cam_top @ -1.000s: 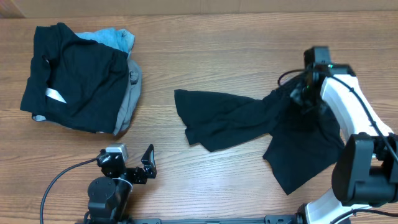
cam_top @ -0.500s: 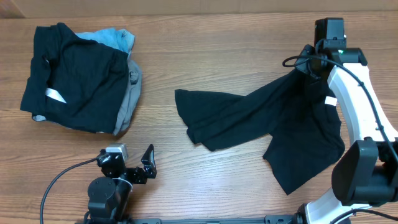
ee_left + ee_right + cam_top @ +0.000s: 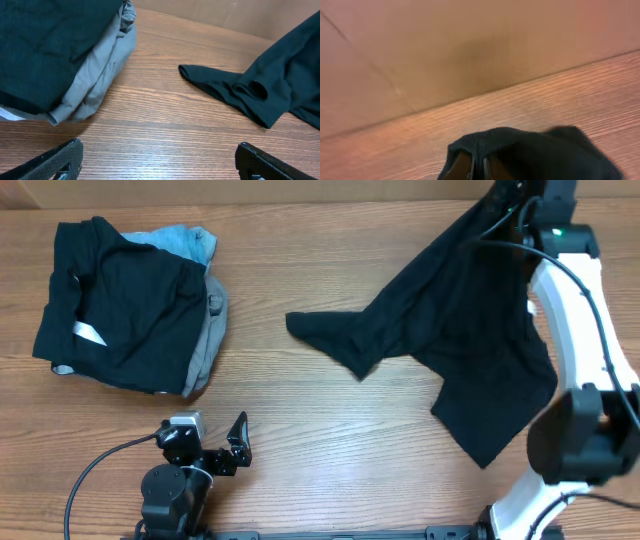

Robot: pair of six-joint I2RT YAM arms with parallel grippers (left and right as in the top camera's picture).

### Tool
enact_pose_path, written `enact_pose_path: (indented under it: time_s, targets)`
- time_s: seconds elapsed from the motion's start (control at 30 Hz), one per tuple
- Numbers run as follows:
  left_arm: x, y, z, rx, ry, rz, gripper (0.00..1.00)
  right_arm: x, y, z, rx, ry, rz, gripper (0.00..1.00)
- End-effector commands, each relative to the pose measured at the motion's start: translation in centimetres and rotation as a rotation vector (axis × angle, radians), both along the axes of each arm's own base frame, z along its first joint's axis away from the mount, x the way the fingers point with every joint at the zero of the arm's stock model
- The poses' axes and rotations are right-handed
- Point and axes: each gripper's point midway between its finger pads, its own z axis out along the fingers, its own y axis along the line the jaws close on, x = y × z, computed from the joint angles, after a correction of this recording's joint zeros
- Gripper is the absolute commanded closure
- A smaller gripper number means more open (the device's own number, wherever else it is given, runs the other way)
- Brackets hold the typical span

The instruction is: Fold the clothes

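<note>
Nearest us, the left gripper (image 3: 160, 164) sits low at the near left edge of the worktop (image 3: 330, 450). Its jaws are spread wide and released, with nothing between them. In its wrist view we see both black fingertips at the bottom corners and wood grain between.

Next out, on the right half, is the black T-shirt (image 3: 470, 330). Its loose lower part spreads over the near right of the worktop, and some of it runs under the white right arm (image 3: 590, 330). A narrow bunched end trails left toward the centre and rests on the wood. In the left wrist view that end lies crumpled and flat, and the rest of the cloth rises away to the right. The upper part of the T-shirt is pulled up toward the far right corner.

On the far left, well apart from the T-shirt, sits a pile. A black garment (image 3: 120, 310) with a slanted white strip lies on top. A grey garment (image 3: 208, 330) shows along its right side, and a light-blue garment (image 3: 185, 242) shows at its far edge.

Farthest out, the right gripper (image 3: 476, 167) is at the far right edge, clenched on a fold of the T-shirt. In its wrist view black cloth bunches over the fingers (image 3: 462, 167). A brown wall stands behind it. We cannot tell which part of the T-shirt is pinched.
</note>
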Motion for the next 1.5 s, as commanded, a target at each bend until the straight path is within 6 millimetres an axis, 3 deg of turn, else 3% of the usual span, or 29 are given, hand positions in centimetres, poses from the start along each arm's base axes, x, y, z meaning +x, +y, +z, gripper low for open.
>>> enact_pose_path:
  time_s: [0.0,0.03,0.07,0.13,0.2,0.23,0.3,0.33,0.37,0.4,0.43,0.5,0.67,0.73,0.87,0.97,1.03,1.33,1.47]
  targets:
    - [0.0,0.0,-0.3,0.021,-0.003,-0.012,0.0,1.9,-0.5,-3.0,-0.028,0.019,0.009,0.96]
    - [0.0,0.0,-0.3,0.021,-0.003,-0.012,0.0,2.7,-0.5,-4.0,-0.028,0.016,0.009,0.88]
    - [0.0,0.0,-0.3,0.021,-0.003,-0.012,0.0,3.9,-0.7,-5.4,-0.032,0.002,0.004,0.0]
    - [0.0,0.0,-0.3,0.021,-0.003,-0.012,0.0,5.1,-2.1,-6.7,-0.071,-0.02,-0.061,0.0]
    - [0.0,0.0,-0.3,0.021,-0.003,-0.012,0.0,4.3,-2.1,-3.6,-0.072,-0.015,-0.068,0.0]
    - [0.0,0.0,-0.3,0.021,-0.003,-0.012,0.0,3.3,-2.1,-1.1,-0.071,-0.003,-0.068,0.0]
    - [0.0,0.0,-0.3,0.021,-0.003,-0.012,0.0,-0.1,-1.6,2.8,0.013,0.056,-0.094,0.0]
    - [0.0,0.0,-0.3,0.021,-0.003,-0.012,0.0,-1.5,-1.1,3.0,0.051,0.103,-0.085,0.05]
    - [0.0,0.0,-0.3,0.021,-0.003,-0.012,0.0,-3.6,-0.4,1.9,0.099,0.2,-0.073,0.26]
    - [0.0,0.0,-0.3,0.021,-0.003,-0.012,0.0,-5.7,-0.3,0.1,0.137,0.308,-0.103,0.66]
    - [0.0,0.0,-0.3,0.021,-0.003,-0.012,0.0,-7.5,-0.2,-1.7,0.174,0.402,-0.147,0.96]
    - [0.0,0.0,-0.3,0.021,-0.003,-0.012,0.0,-12.5,0.1,-6.5,0.234,0.652,-0.256,0.96]
    - [0.0,0.0,-0.3,0.021,-0.003,-0.012,0.0,-18.8,1.1,-12.7,0.257,0.922,-0.308,0.96]
    - [0.0,0.0,-0.3,0.021,-0.003,-0.012,0.0,-20.2,2.2,-13.6,0.265,0.921,-0.284,0.96]
    - [0.0,0.0,-0.3,0.021,-0.003,-0.012,0.0,-23.0,2.6,-12.9,0.267,0.835,-0.259,0.96]
    - [0.0,0.0,-0.3,0.021,-0.003,-0.012,0.0,-25.4,3.2,-16.3,0.322,0.839,-0.284,0.96]
    - [0.0,0.0,-0.3,0.021,-0.003,-0.012,0.0,-26.7,2.4,-18.2,0.346,0.857,-0.399,0.96]
    - [0.0,0.0,-0.3,0.021,-0.003,-0.012,0.0,-27.2,-4.3,-21.6,0.42,0.744,-0.627,0.96]
    - [0.0,0.0,-0.3,0.021,-0.003,-0.012,0.0,-26.4,-5.7,-22.4,0.437,0.677,-0.652,0.96]
